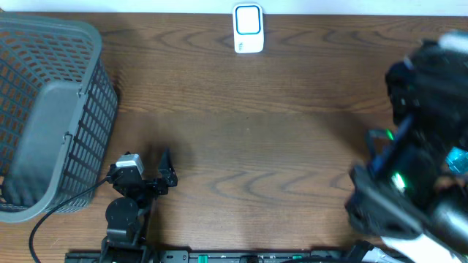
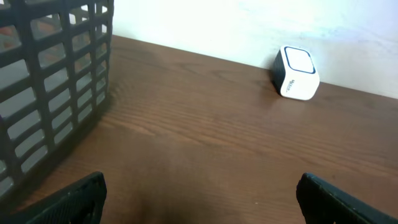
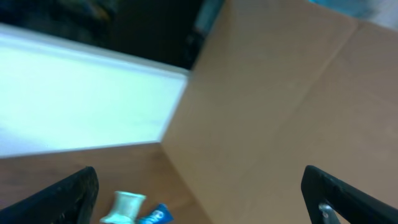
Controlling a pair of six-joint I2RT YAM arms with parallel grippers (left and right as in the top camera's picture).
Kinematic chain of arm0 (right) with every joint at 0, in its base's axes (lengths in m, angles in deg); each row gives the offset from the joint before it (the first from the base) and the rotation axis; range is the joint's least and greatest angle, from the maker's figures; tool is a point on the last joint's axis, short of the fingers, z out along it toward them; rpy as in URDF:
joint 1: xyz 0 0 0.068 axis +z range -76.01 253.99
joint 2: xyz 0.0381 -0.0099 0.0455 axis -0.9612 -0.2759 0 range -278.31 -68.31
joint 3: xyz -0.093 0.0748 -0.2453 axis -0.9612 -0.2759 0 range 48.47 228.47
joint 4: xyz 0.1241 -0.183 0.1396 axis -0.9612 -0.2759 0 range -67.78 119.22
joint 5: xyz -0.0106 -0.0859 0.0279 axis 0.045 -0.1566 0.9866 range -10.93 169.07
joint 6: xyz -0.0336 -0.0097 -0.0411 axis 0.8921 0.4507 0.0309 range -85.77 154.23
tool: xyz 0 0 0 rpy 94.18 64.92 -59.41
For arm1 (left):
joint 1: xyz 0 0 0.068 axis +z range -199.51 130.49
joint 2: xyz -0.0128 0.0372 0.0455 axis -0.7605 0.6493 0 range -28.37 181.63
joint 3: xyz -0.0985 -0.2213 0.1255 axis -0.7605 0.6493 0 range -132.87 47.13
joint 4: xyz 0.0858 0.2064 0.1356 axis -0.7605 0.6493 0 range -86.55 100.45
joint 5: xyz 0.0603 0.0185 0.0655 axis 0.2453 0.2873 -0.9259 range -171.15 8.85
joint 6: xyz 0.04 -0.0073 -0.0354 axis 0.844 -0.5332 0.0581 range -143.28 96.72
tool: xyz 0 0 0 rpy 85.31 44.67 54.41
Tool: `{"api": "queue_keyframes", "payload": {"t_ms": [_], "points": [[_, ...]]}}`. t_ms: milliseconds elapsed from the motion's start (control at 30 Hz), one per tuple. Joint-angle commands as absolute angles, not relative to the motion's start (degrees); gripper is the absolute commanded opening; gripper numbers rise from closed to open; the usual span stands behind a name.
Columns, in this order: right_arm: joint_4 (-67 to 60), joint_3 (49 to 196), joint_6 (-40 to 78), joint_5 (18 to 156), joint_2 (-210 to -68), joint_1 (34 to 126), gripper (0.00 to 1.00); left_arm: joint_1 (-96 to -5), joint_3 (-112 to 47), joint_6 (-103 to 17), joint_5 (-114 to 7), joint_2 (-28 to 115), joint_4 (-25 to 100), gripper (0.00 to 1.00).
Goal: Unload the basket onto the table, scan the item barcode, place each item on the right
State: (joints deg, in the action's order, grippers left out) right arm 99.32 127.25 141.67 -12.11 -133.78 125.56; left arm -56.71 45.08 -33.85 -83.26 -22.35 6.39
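The left arm (image 1: pixel 128 197) sits at the near left of the brown wooden worktop (image 1: pixel 256 146), just beside the grey mesh basket (image 1: pixel 44 109). The left jaws are spread wide and grasp nothing; from the left wrist only bare wood lies between the two dark fingertips (image 2: pixel 78 199).

The white scanner (image 1: pixel 248 29), with a blue-edged window on its face, stands at the far edge of the worktop, about midway along it and well apart from both arms.

The right arm (image 1: pixel 417 183) is a blurred dark shape at the right edge. The right jaws are also released, with nothing between them. The right wrist view is blurred and looks across at tan, cardboard-like surfaces and a white panel. A pale green packet and a small blue packet lie there at the lower edge, just inside one fingertip and not touched by it.
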Motion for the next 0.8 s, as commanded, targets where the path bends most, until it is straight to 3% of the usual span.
{"api": "queue_keyframes", "payload": {"t_ms": [0,767], "points": [[100.8,127.7,143.6,-11.6,-130.2,133.9,0.99,-56.5,46.9,-34.1,-83.7,-22.5,7.2,0.98],[99.9,127.7,145.3,-11.5,-129.3,136.2,0.99,-56.5,46.9,-34.1,-83.7,-22.5,7.2,0.98]]}}
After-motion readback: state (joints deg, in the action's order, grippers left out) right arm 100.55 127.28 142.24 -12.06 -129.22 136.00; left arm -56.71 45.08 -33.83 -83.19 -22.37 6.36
